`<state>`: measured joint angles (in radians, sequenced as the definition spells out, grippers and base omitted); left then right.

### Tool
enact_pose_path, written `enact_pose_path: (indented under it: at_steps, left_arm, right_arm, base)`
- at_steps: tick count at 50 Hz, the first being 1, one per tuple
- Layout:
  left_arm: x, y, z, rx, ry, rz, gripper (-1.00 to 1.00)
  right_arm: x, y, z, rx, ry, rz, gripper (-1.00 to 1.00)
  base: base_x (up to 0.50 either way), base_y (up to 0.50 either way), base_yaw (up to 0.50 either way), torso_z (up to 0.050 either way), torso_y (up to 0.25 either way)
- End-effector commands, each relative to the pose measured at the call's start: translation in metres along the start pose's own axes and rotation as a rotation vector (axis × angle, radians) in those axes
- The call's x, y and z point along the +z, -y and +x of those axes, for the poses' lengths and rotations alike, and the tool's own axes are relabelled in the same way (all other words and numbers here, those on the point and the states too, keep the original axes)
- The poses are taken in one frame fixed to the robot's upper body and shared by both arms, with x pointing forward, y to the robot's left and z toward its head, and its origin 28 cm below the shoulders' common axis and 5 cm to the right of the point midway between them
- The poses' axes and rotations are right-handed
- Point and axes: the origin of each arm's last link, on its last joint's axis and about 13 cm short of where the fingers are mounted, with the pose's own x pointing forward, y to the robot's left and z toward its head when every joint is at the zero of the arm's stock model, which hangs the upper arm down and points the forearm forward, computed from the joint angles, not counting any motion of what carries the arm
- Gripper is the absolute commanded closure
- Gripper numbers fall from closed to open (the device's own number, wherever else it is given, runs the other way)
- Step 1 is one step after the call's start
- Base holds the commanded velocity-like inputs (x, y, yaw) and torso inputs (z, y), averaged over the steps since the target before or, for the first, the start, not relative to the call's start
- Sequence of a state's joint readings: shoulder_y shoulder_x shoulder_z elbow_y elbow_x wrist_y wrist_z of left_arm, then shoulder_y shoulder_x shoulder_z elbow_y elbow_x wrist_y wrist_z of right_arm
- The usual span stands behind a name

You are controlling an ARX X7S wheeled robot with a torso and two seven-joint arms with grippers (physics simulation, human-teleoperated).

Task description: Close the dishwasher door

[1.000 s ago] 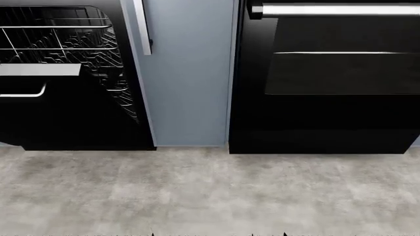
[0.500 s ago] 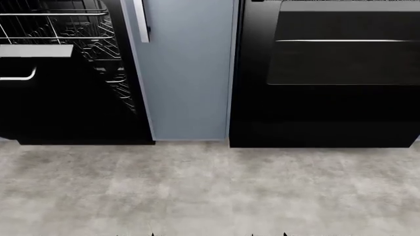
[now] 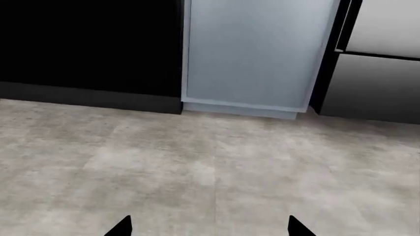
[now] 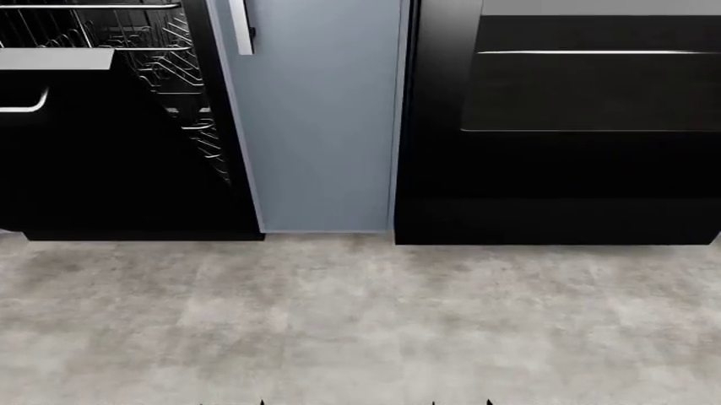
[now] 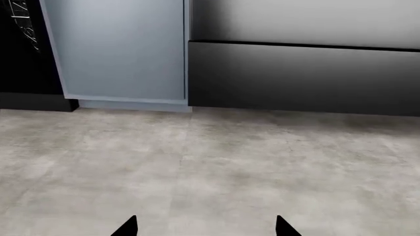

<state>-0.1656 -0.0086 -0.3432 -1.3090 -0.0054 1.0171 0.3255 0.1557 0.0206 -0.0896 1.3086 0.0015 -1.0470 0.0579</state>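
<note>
The dishwasher door [image 4: 79, 160] is a glossy black panel at the far left of the head view, hanging partly open, with a silver-grey top strip [image 4: 51, 59] and a thin silver bar handle [image 4: 25, 105]. Wire racks [image 4: 169, 51] show behind it. Its black face also fills one corner of the left wrist view [image 3: 85, 44]. My left gripper [image 3: 208, 228] is open and empty above bare floor. My right gripper [image 5: 204, 227] is open and empty above bare floor. Both are well short of the door; only their fingertips show.
A narrow grey-blue cabinet door [image 4: 321, 118] with a silver handle [image 4: 239, 25] stands right of the dishwasher. The black oven [image 4: 563, 126] with its glass window is further right. Grey stone-look floor [image 4: 360, 321] lies in front of all three.
The head view has shifted: the cabinets have slid up and a little left in frame, so the oven's handle has left the top edge and more floor shows. The door stands as before.
</note>
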Motion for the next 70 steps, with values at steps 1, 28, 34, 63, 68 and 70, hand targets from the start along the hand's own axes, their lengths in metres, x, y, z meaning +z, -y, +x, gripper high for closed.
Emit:
enact_pose_path:
  at_steps: [1, 28, 34, 63, 68, 70]
  left_arm:
    - [0.0001, 0.0000, 0.0001, 0.000, 0.001, -0.001, -1.00]
    - [0.0003, -0.0004, 0.0000, -0.002, 0.009, -0.013, -1.00]
    - [0.0003, -0.0004, 0.0000, -0.002, 0.009, -0.013, -1.00]
    - [0.0004, -0.0004, 0.0000, -0.002, 0.011, -0.014, -1.00]
    - [0.0004, -0.0004, 0.0000, -0.002, 0.010, -0.014, -1.00]
    - [0.0004, -0.0004, 0.0000, -0.003, 0.011, -0.014, -1.00]
  right_arm:
    - [0.0002, 0.0000, 0.0003, 0.000, 0.001, 0.001, -1.00]
    - [0.0004, -0.0003, 0.0006, 0.005, 0.003, -0.008, -1.00]
    - [0.0002, -0.0004, 0.0003, 0.005, 0.002, -0.012, -1.00]
    - [0.0002, -0.0004, 0.0003, 0.005, 0.002, -0.013, -1.00]
    - [0.0002, -0.0004, 0.0004, 0.005, 0.002, -0.012, -1.00]
    - [0.0002, -0.0004, 0.0003, 0.005, 0.002, -0.012, -1.00]
  base:
    - [0.00, 0.00, 0.00, -0.050, 0.000]
    - [0.00, 0.03, 0.00, -0.026, 0.000]
    - [0.00, 0.48, 0.00, 0.000, 0.000]
    - [0.00, 0.50, 0.00, 0.000, 0.000]
    - [0.00, 0.50, 0.00, 0.000, 0.000]
    - [0.00, 0.50, 0.00, 0.000, 0.000]
